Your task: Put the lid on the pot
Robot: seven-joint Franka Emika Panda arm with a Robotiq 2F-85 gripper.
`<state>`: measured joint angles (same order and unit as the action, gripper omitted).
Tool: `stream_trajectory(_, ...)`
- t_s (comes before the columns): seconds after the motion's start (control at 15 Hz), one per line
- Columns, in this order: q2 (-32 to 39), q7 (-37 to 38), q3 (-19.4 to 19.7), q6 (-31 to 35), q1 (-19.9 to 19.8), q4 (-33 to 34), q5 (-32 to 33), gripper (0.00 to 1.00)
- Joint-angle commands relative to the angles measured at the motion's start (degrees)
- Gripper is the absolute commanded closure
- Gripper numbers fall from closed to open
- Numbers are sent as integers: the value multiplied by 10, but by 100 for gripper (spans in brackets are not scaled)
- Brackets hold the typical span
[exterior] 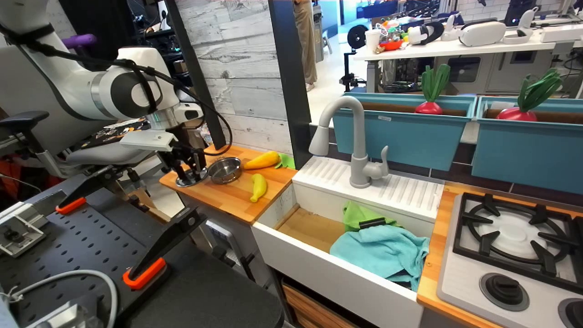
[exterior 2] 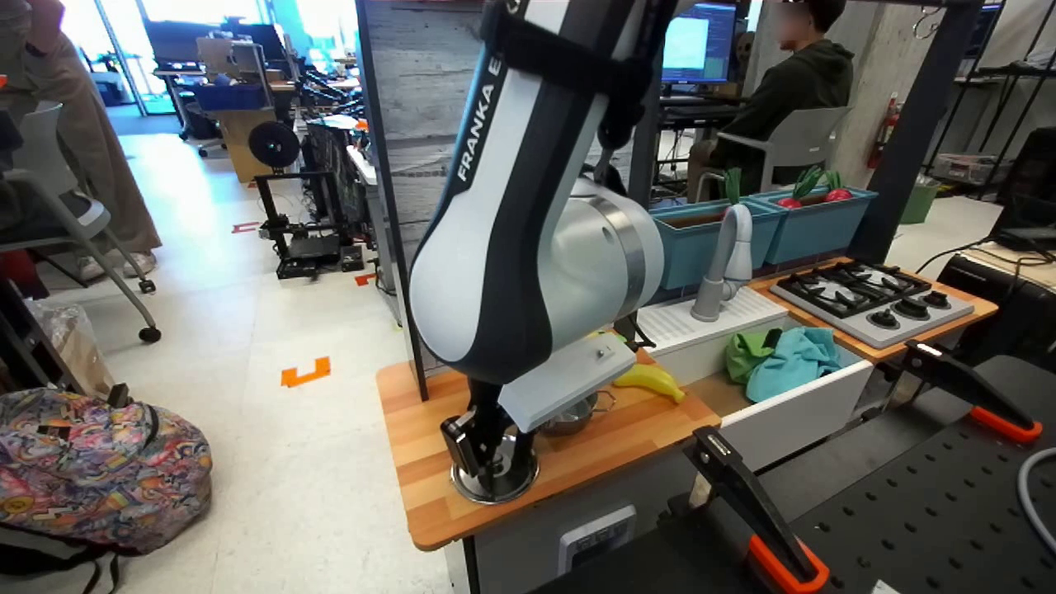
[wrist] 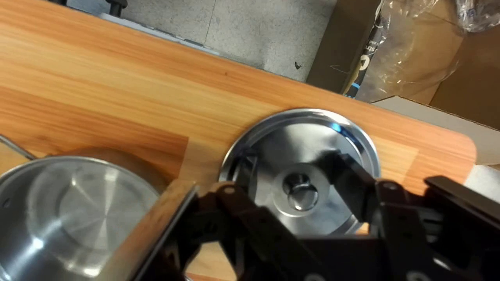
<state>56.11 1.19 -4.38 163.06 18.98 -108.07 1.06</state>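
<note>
Reaching over the wooden counter (wrist: pixel 97 97) with the arm (exterior 2: pixel 511 247) and pointing the gripper (wrist: pixel 297 163) downward, low over the lid (wrist: pixel 293 158). Holding the two fingers (wrist: pixel 353 181) wide apart, one to each side of the knob (wrist: pixel 302 195), with shiny metal showing between knob and finger both ways in the wrist view (whether brushing the top of the lid with the fingertips, cannot tell). As for the lid: lying flat on the wood, knob up, directly beneath the gripper, spreading out past both fingers and resting near the rounded corner of the counter. As for the pot (wrist: pixel 88 207): standing upright just beside the lid, opening upward and showing a gleaming bottom, with a strip of wood between the two. Sitting outside the fingers altogether, toward the left edge of the wrist view, with a thin wire handle (wrist: pixel 16 147) showing at the rim. Sharing the counter, in an exterior view, with a yellow banana (exterior: pixel 258 187), lying between the pot and the sink (exterior: pixel 337 287), and with a second yellow piece (exterior: pixel 263 160), lying just beside the pot. As for the blue towel (exterior: pixel 382 250) and the green cloth (exterior: pixel 355 214): bunching up together inside the sink, well apart from the gripper.
</note>
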Motion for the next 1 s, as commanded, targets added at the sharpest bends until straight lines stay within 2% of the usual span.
stream_trajectory(0.0, 15, 8, 9, -21, 8, 25, 18, 89)
stream_trajectory(0.07, 15, 8, 9, -23, 8, 27, 18, 97)
stream_trajectory(0.13, 15, 8, 9, -24, 8, 28, 18, 100)
stream_trajectory(0.47, 9, 9, 11, -32, 9, 27, 20, 100)
stream_trajectory(0.93, -24, 22, 14, -58, 32, 2, 33, 100)
